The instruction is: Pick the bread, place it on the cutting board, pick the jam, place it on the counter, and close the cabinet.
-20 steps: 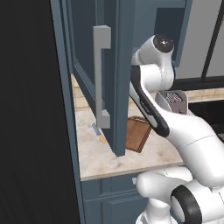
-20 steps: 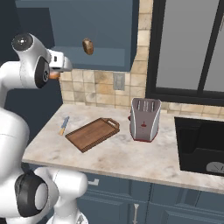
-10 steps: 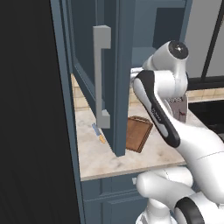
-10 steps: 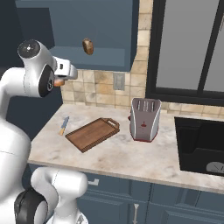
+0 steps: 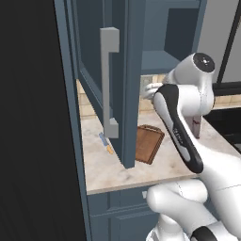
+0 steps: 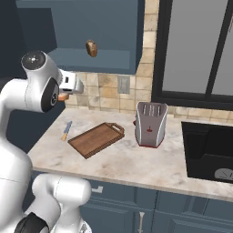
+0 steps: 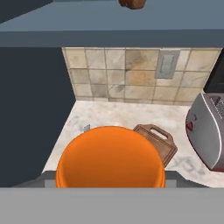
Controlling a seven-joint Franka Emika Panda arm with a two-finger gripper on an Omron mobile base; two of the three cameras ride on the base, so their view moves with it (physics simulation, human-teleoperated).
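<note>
Jaws grip jam (image 7: 110, 156), orange jar held up in air above surface (image 6: 136, 164), near open cabinet (image 5: 123, 70). Bread (image 6: 91, 48) sits in cabinet, on its shelf. Cutting board (image 6: 96, 139) lies bare on surface, between knife (image 6: 67, 130) and toaster (image 6: 150, 124).

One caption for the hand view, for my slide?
Orange jam fills the foreground, above the counter, cutting board and toaster.

Counter (image 6: 136, 164) bears cutting board (image 6: 96, 139), toaster (image 6: 150, 124), knife (image 6: 67, 130).
</note>
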